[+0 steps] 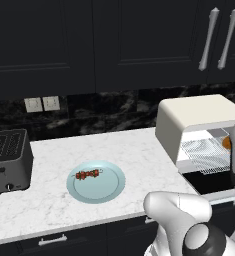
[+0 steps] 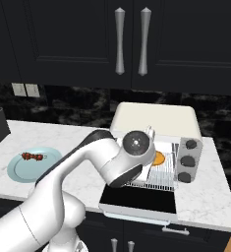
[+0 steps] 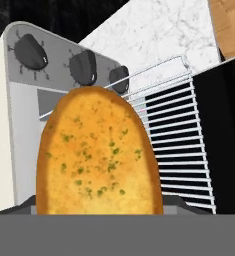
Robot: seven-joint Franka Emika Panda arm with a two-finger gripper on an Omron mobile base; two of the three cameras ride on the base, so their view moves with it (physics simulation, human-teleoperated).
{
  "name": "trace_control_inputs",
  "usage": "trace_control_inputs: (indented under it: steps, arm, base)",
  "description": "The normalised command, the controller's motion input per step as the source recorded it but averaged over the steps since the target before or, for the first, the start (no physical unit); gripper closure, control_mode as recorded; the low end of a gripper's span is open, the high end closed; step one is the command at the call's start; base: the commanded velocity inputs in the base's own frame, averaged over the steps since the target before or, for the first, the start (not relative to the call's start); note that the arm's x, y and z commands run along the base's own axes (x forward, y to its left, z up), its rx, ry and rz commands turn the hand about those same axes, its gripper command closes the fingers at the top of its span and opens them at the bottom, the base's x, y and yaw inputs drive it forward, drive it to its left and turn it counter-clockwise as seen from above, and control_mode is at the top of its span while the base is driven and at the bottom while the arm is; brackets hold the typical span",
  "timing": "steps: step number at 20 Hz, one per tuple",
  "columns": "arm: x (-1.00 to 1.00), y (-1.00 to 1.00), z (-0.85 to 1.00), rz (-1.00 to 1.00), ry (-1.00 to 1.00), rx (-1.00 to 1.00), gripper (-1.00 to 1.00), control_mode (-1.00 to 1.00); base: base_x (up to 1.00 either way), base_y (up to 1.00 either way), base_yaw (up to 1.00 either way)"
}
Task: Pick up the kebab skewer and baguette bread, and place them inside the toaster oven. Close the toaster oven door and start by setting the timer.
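The baguette bread (image 3: 99, 152) sits directly ahead of the jaws in the hand view, so close that it covers the finger tips, its long axis running straight away from the camera toward the knobs; whether the jaws pinch its near end or have just let go of it cannot be told from these pictures, since the loaf hides the contact. Beneath and beyond the loaf is the wire rack (image 3: 174, 145) of the toaster oven (image 1: 199, 117), and in the right base view the orange loaf (image 2: 158, 158) shows just past the wrist, over that rack inside the open mouth. The toaster oven door (image 2: 139, 199) lies folded down flat below the jaws, toward the robot. My reading is that the loaf is at or near its resting place, so the next move turns on the kebab skewer (image 1: 88, 174), which lies on the pale blue plate (image 1: 114, 187) on the tabletop (image 1: 54, 210), well apart from the jaws and far off to their left, its stick running roughly parallel to the oven's front.
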Motion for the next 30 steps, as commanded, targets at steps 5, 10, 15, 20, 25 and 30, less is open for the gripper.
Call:
trace_control_inputs:
  steps: [5, 10, 15, 20, 25, 30]
  arm:
    - [0.22, 0.22, -0.12, 0.00, -0.04, 0.00, 1.00, -1.00]
    - [0.25, 0.13, -0.13, 0.00, -0.01, 0.00, 1.00, -1.00]
    - [0.35, 0.00, -0.10, 0.00, -0.01, 0.00, 1.00, -1.00]
    - [0.40, 0.00, -0.13, 0.03, 0.00, 0.00, 1.00, -1.00]
    - [0.32, 0.00, -0.10, 0.04, 0.00, 0.00, 1.00, -1.00]
    - [0.21, 0.00, 0.00, 0.04, 0.01, 0.00, 1.00, -1.00]
  base:
    - [0.00, 0.00, 0.00]
    - [0.00, 0.00, 0.00]
    - [0.00, 0.00, 0.00]
    - [0.00, 0.00, 0.00]
    - [0.00, 0.00, 0.00]
    - [0.00, 0.00, 0.00]
